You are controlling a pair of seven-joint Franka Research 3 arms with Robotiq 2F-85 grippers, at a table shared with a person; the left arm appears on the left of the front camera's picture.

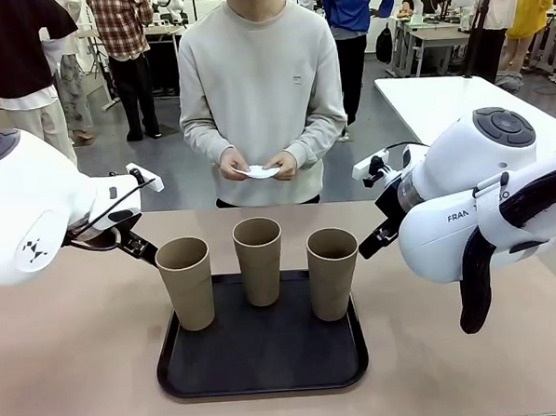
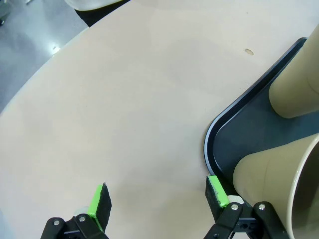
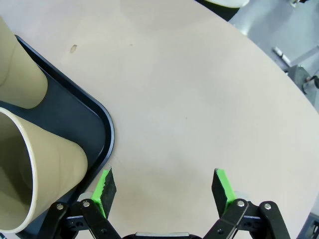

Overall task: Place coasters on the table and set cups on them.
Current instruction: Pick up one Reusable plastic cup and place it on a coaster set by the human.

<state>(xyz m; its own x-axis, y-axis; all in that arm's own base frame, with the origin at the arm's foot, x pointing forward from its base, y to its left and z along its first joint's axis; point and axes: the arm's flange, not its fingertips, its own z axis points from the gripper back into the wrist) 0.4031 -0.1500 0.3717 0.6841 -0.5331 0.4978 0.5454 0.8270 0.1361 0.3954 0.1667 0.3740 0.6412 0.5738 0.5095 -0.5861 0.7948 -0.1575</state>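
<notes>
Coasters [image 1: 257, 172] are held by the person [image 1: 257, 69] beyond the table [image 1: 80, 349]; cups [image 1: 259, 260] stand on the black tray [image 1: 263, 375]. Our left gripper [image 2: 158, 188] and right gripper [image 3: 163, 175] hover spread, empty. We judge coasters must be laid first.

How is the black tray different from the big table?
The tray is black; the table is tan. The tray is smaller and has a raised rim; the table top is flat. The tray carries three cups; the table carries the tray. Both have rounded corners.
</notes>
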